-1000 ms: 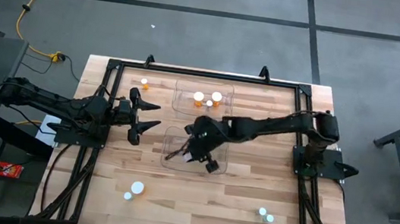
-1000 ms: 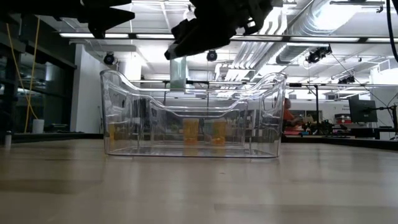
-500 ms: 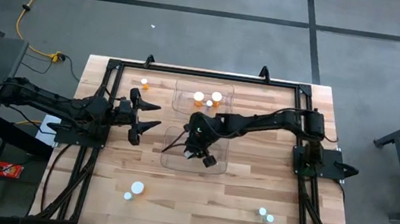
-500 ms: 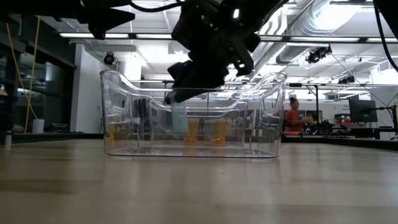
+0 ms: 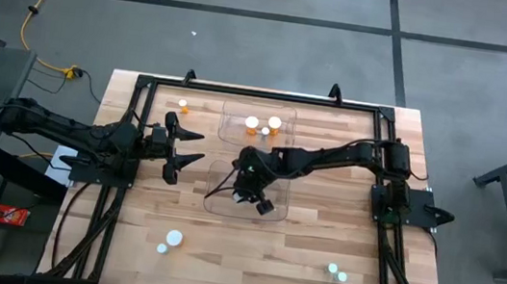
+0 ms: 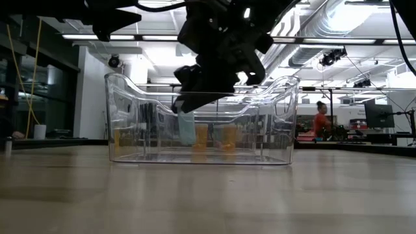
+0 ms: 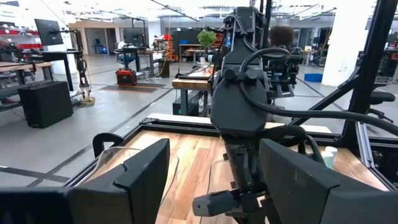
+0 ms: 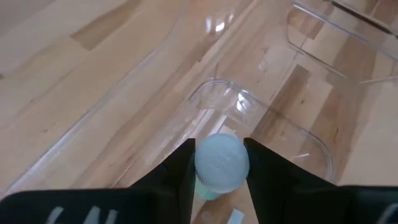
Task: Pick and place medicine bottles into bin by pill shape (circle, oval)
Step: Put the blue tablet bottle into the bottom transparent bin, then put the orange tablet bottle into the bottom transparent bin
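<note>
1. The right gripper (image 5: 249, 192) reaches down into the near clear bin (image 5: 279, 213), its fingers (image 8: 177, 171) closed narrowly on a pale teal bottle (image 8: 221, 163), which hangs upright just above the bin floor (image 6: 186, 128).
2. The far clear bin (image 5: 231, 125) holds orange bottles with white caps (image 5: 252, 123).
3. More bottles stand loose on the worktop (image 5: 319, 237): one near the far left (image 5: 183, 106), others at the near edge (image 5: 173, 239) (image 5: 336, 272).
4. The left gripper (image 5: 190, 147) waits with jaws wide, holding nothing, left of the bins.
</note>
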Available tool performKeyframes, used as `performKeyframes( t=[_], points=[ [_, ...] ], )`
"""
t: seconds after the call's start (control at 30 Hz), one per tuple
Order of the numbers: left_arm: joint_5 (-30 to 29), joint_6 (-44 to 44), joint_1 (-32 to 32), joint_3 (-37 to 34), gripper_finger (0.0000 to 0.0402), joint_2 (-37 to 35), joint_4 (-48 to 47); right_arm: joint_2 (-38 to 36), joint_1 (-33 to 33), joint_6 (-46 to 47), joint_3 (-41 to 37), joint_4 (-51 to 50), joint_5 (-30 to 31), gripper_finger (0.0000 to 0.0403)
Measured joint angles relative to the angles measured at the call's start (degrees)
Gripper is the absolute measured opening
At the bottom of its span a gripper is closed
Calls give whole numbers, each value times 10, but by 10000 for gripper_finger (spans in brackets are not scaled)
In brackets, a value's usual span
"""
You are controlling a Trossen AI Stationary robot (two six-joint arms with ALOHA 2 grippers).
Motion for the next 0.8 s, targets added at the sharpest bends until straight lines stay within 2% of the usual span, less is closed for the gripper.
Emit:
performKeyframes(
  t=[0.27,0.43,0.57,0.8],
  points=[
    [0,0,0,0,239,0,0,0,11,0,0,-16,53,161],
    [0,0,0,0,239,0,0,0,12,5,0,-13,56,184],
    [0,0,0,0,239,0,0,-8,11,7,7,-28,56,190],
    [0,0,0,0,239,0,-5,-66,0,35,14,-65,55,190]
  ],
)
